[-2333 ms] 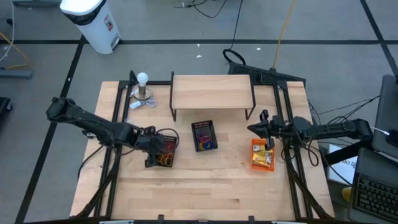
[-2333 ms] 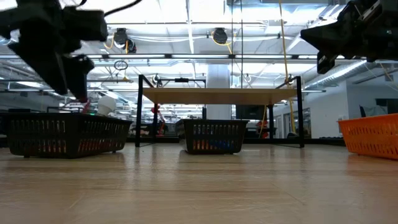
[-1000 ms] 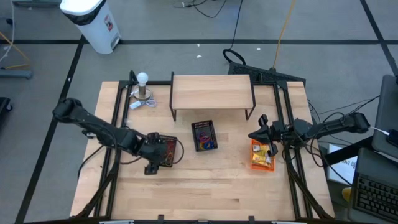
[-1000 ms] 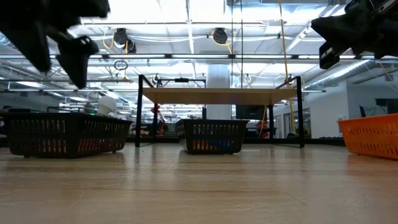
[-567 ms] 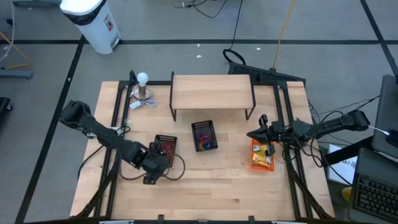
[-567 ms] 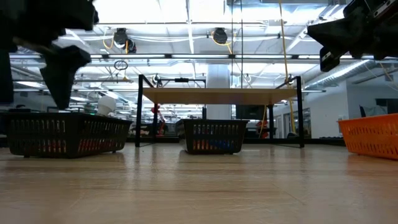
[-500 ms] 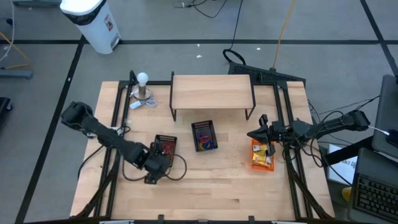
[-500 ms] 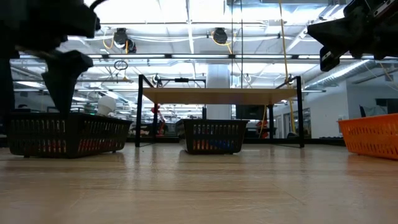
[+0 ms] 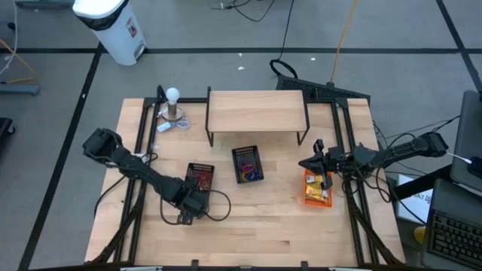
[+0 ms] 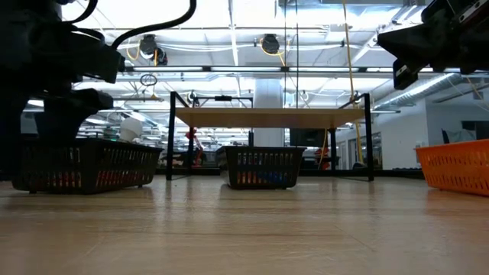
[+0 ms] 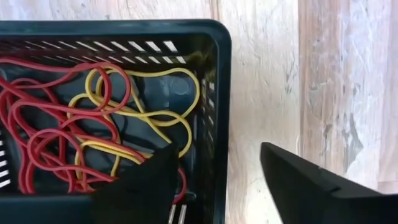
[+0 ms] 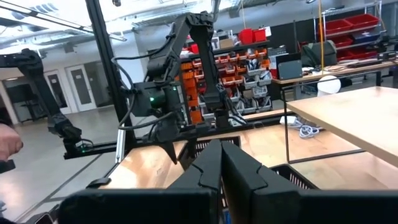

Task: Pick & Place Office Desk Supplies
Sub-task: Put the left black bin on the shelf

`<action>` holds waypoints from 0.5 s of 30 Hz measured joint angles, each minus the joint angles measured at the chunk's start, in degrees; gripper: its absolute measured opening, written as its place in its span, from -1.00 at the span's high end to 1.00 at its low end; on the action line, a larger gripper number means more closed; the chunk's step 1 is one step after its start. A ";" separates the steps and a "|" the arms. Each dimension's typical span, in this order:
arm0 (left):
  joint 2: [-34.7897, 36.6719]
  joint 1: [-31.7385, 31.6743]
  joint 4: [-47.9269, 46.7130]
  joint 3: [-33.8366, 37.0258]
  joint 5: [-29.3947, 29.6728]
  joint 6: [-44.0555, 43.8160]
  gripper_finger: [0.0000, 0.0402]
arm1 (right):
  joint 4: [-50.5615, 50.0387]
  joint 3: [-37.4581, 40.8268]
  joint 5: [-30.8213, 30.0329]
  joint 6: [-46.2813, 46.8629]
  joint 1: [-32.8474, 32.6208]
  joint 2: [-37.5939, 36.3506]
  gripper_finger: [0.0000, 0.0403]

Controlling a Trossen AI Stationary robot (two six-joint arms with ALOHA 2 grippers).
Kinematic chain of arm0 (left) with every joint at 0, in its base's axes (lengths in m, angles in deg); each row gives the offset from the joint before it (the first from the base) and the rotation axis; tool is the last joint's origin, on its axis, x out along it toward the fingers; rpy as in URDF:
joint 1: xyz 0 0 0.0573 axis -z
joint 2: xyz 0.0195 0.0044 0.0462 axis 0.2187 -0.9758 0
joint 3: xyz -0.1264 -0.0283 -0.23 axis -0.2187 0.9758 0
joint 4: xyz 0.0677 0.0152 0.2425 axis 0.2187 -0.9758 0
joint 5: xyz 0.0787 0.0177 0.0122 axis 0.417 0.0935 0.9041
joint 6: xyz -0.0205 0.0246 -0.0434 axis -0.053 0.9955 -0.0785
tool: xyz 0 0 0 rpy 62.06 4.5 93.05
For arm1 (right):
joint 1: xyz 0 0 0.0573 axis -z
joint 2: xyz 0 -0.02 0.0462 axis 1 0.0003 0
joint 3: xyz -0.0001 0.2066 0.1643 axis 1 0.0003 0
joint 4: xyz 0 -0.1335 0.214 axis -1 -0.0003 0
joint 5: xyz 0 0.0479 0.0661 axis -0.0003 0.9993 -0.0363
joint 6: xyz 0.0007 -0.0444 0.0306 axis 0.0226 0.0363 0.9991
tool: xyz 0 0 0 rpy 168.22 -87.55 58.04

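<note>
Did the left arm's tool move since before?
Yes. The left tool was over the black basket of rubber bands; now it sits at the basket's near edge, closer to the table's front.

From overhead I can't make out the left claw (image 9: 185, 216) behind its own wrist. On its wrist camera the black basket (image 11: 214, 74) runs off the frame, so a few of the rubber bands (image 11: 74, 137) are cut off, and one finger (image 11: 140, 186) covers some. The orange basket (image 10: 458, 164) is clipped at the low view's edge. Its contents read as blurs overhead.
</note>
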 joint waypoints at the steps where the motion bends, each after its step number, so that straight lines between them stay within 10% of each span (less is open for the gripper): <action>1: 0.02 0.00 0.02 0.00 -0.01 0.00 -0.07 | -0.03 0.00 0.00 0.00 0.00 0.13 1.00; 15: 0.04 0.00 0.37 0.00 0.57 -1.95 0.92 | -0.02 0.00 0.00 0.00 0.00 1.24 1.00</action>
